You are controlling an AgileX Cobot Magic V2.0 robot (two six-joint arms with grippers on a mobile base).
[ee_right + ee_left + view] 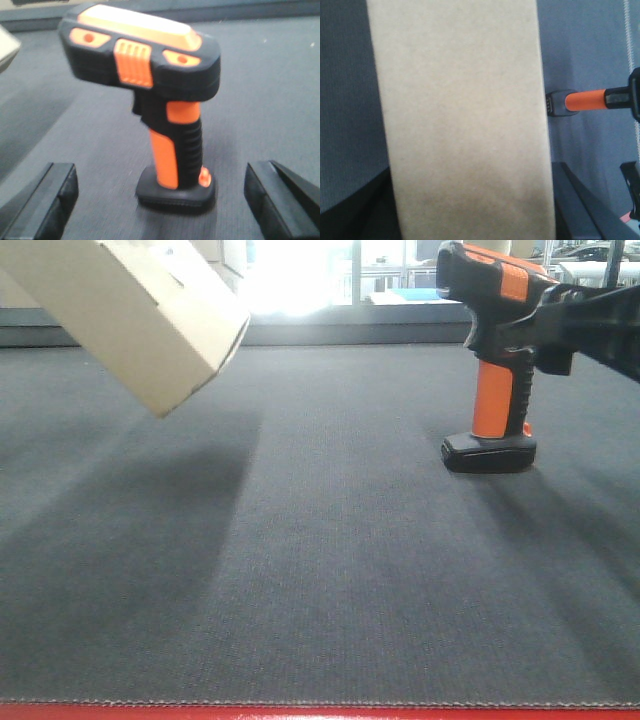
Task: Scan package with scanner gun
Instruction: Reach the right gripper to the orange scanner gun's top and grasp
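Cardboard package (150,310) looked light and stiff, clamped aloft by the left gripper (465,210); right gripper (162,197) fingers (40,205) stood apart, flanking the scanner gun (145,55), best taken at its ribbed handle (182,145).

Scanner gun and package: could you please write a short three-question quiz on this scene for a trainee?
1. True or false: the scanner gun stands upright on the grey mat.
2. The package is: A) lying flat on the mat; B) raised above the mat, tilted; C) leaning against the scanner gun.
3. Fill in: the right claw is ___, with one finger either side of the scanner gun.
Key: 1 true; 2 B; 3 open.
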